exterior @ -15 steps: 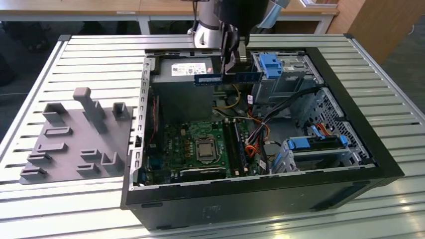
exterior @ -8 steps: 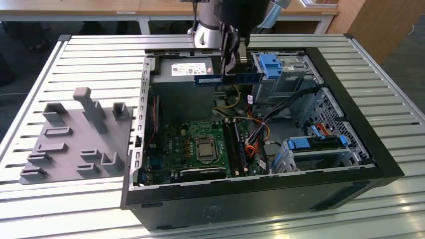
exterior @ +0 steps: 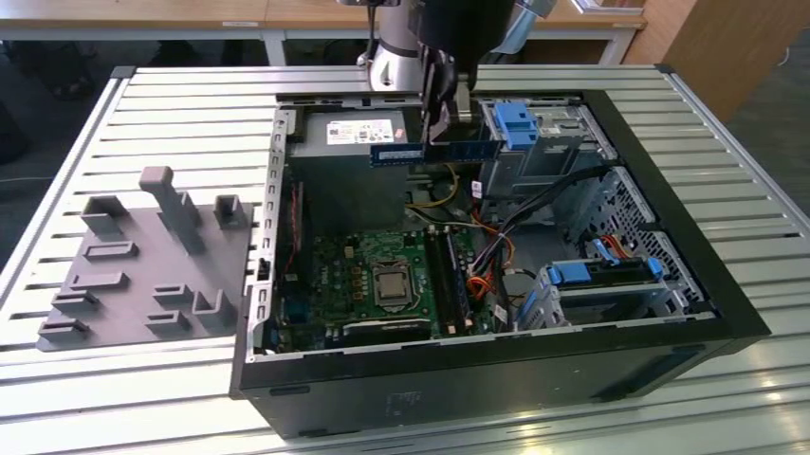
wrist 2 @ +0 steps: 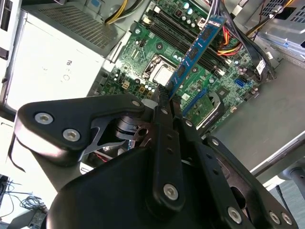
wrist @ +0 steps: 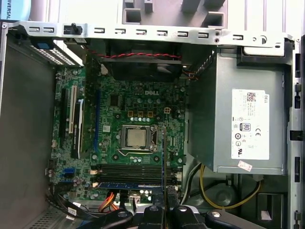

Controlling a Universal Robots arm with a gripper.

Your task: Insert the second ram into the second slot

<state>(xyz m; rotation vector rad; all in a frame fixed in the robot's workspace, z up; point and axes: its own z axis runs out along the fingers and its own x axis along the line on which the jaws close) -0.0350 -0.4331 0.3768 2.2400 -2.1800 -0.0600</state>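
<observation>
gripper [wrist 2: 167,93] jaws are pinching the ram [wrist 2: 198,47] across its flat faces, hovering above the open case [exterior: 506,379], and it's looking light, stiff, brittle, best held off the chips

second ram [wrist 2: 198,47] blue | motherboard [wrist: 114,114] green | tool [wrist 2: 166,95] black | table [exterior: 190,95] pale-grey slats

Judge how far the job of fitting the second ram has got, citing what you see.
Done: the gripper has the ram clamped near its middle, and another blue stick already looks seated in a slot. In hand: the ram hangs in the air over the open case. Left: seating it; the dark slots beside the seated stick are empty.
</observation>
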